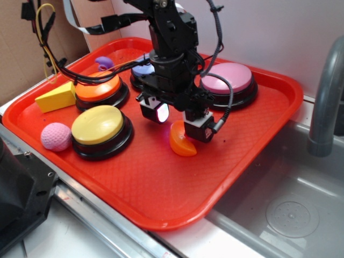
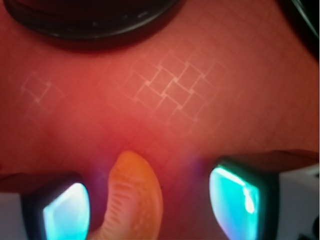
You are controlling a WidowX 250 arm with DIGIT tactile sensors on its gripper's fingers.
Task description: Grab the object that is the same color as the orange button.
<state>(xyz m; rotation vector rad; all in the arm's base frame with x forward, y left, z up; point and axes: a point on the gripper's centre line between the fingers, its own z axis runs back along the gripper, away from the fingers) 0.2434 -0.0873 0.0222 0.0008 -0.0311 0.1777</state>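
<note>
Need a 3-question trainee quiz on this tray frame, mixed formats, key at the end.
1. True or false: the gripper is already shut on the orange crescent.
2. Which button has the pink ball right beside it? A) yellow button B) pink button C) orange button
3. Fill in: in the wrist view the crescent lies between the two ____.

Key:
1. False; the jaws are apart, with the crescent in the gap.
2. A
3. fingers
</note>
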